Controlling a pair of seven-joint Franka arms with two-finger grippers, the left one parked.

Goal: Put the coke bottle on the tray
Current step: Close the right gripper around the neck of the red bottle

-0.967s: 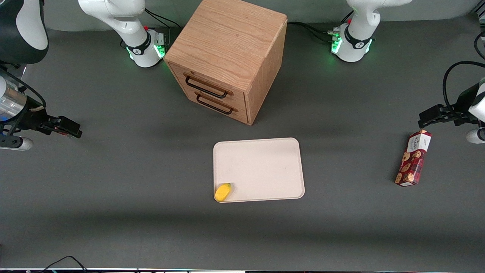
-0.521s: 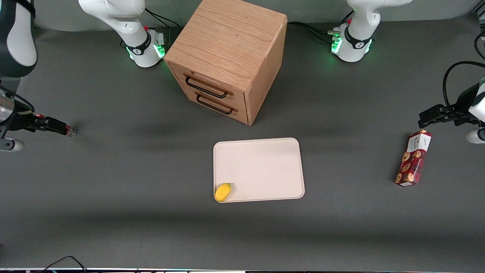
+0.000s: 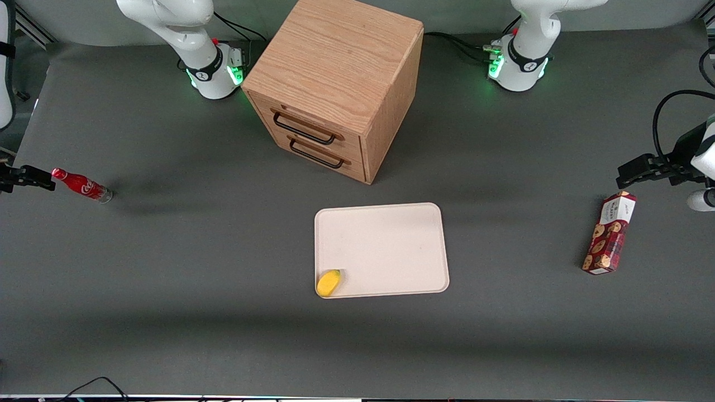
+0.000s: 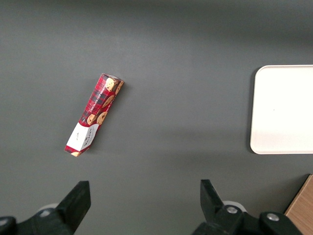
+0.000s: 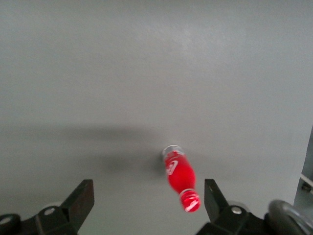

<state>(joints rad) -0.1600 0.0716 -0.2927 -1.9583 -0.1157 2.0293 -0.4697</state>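
The coke bottle [image 3: 81,185], small and red with a red cap and clear base, stands on the grey table at the working arm's end, far from the tray. It also shows in the right wrist view [image 5: 180,176]. My gripper [image 3: 31,177] is at the table's edge, just beside the bottle's cap. In the right wrist view the gripper [image 5: 149,203] is open and holds nothing, and the cap sits between the fingers, close to one finger [image 5: 215,198]. The pale beige tray [image 3: 391,240] lies mid-table, in front of the cabinet; it also shows in the left wrist view [image 4: 288,107].
A small yellow fruit [image 3: 328,282] lies in the tray's corner nearest the camera. A wooden drawer cabinet [image 3: 335,72] stands farther from the camera than the tray. A red cookie box [image 3: 610,233] lies toward the parked arm's end and shows in the left wrist view [image 4: 95,113].
My gripper, which covered the bottle a second ago, has drawn back toward the table's edge at the working arm's end. The bottle now stands in full view in the same spot.
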